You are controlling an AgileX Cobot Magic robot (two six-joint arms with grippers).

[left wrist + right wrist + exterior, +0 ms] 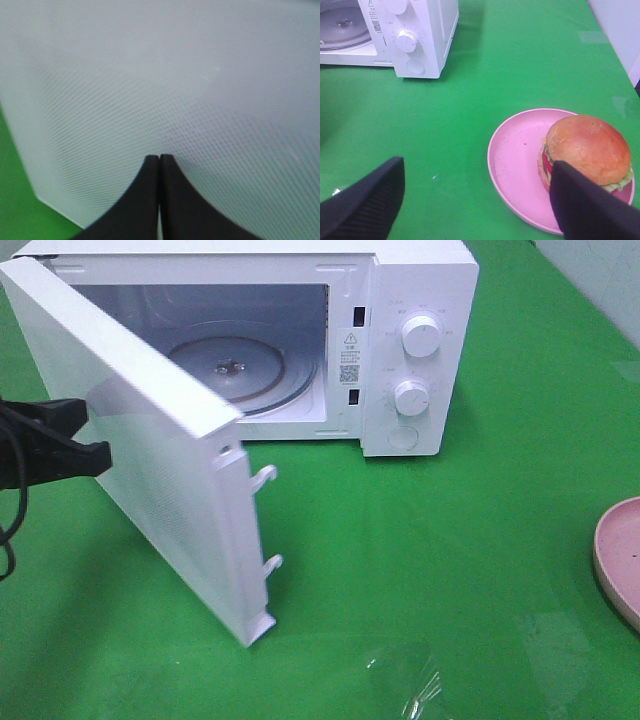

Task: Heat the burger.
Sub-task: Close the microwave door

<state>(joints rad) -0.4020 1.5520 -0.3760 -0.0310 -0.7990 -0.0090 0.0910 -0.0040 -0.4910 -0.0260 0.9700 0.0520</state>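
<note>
The burger (587, 147), with a domed golden-brown bun, sits on the far side of a pink plate (515, 155) in the right wrist view. My right gripper (477, 200) hovers open just short of the plate, one finger (590, 205) overlapping the burger's near edge in the picture. The white microwave (420, 300) stands with its door (150, 460) swung wide and its glass turntable (245, 365) bare. My left gripper (100, 458) is shut, its tips (159, 159) against the door's outer meshed panel. In the high view only the plate's edge (620, 560) shows; the burger and the right gripper are out of frame.
Two round knobs (420, 337) sit on the microwave's right panel. Green cloth (420, 560) covers the table between microwave and plate. The door's latch hooks (265, 475) stick out toward the middle.
</note>
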